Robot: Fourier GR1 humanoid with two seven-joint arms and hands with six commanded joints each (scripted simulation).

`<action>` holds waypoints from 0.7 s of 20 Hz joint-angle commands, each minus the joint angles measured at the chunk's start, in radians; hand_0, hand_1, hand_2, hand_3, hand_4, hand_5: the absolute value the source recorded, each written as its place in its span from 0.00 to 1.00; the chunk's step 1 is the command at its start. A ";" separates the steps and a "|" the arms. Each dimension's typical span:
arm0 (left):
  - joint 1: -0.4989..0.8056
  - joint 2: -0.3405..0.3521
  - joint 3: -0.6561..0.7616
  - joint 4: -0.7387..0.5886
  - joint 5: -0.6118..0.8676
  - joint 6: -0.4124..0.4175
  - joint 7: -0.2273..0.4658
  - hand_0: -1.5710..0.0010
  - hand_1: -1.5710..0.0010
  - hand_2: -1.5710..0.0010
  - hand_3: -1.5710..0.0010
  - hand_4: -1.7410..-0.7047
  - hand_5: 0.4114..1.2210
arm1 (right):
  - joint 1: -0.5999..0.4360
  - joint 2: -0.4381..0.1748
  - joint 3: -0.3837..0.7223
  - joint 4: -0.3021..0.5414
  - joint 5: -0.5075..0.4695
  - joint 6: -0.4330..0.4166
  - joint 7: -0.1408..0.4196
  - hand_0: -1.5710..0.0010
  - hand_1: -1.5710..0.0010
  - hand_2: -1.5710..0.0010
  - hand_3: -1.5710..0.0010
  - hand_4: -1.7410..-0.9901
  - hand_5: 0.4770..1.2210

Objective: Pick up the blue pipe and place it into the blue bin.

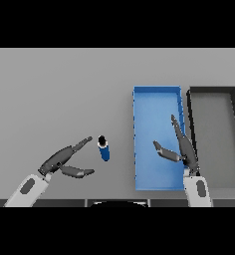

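Blue pipe [104,149]: one counted; it is seen standing on the grey table [59,94], just left of the blue bin, untouched.
Blue bin [157,174]: one counted; a rectangular tray, its left edge near the pipe, its right edge just beside the dark bin.
Dark bin [234,139]: one counted, at the far right.
Left hand [64,160]: fingers are held straight and spread, nothing is grasped; fingertips are near the pipe, a gap is seen between.
Right hand [181,149]: fingers are held straight, nothing is held; it is placed over the blue bin's right edge.
Open room: bare table is seen left of and behind the pipe.
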 commanded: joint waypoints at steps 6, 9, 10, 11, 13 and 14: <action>-0.064 -0.142 -0.057 0.094 -0.067 0.038 -0.029 1.00 1.00 1.00 1.00 0.57 0.09 | 0.003 0.009 -0.004 -0.003 -0.014 0.002 0.019 1.00 1.00 1.00 1.00 0.71 0.11; -0.098 -0.207 -0.054 0.169 -0.069 0.053 -0.036 1.00 1.00 1.00 1.00 0.59 0.09 | 0.008 0.010 -0.007 -0.013 -0.016 -0.001 0.012 1.00 1.00 1.00 1.00 0.71 0.10; -0.094 -0.228 -0.060 0.187 -0.073 0.060 -0.051 1.00 1.00 1.00 1.00 0.59 0.10 | 0.011 0.009 -0.009 -0.013 -0.021 0.002 0.009 1.00 1.00 1.00 1.00 0.71 0.10; -0.101 -0.253 -0.063 0.216 -0.074 0.063 -0.050 1.00 1.00 1.00 1.00 0.59 0.10 | 0.007 0.010 -0.006 -0.006 -0.012 -0.001 0.005 1.00 1.00 1.00 1.00 0.72 0.10; -0.106 -0.271 -0.056 0.252 -0.071 0.062 -0.087 1.00 1.00 1.00 1.00 0.58 0.11 | 0.027 0.007 -0.009 -0.008 -0.019 0.005 -0.017 1.00 1.00 1.00 1.00 0.72 0.10; -0.115 -0.287 -0.059 0.279 -0.095 0.082 -0.090 1.00 1.00 1.00 1.00 0.60 0.10 | 0.027 0.012 -0.006 -0.012 -0.023 0.007 -0.014 1.00 1.00 1.00 1.00 0.72 0.10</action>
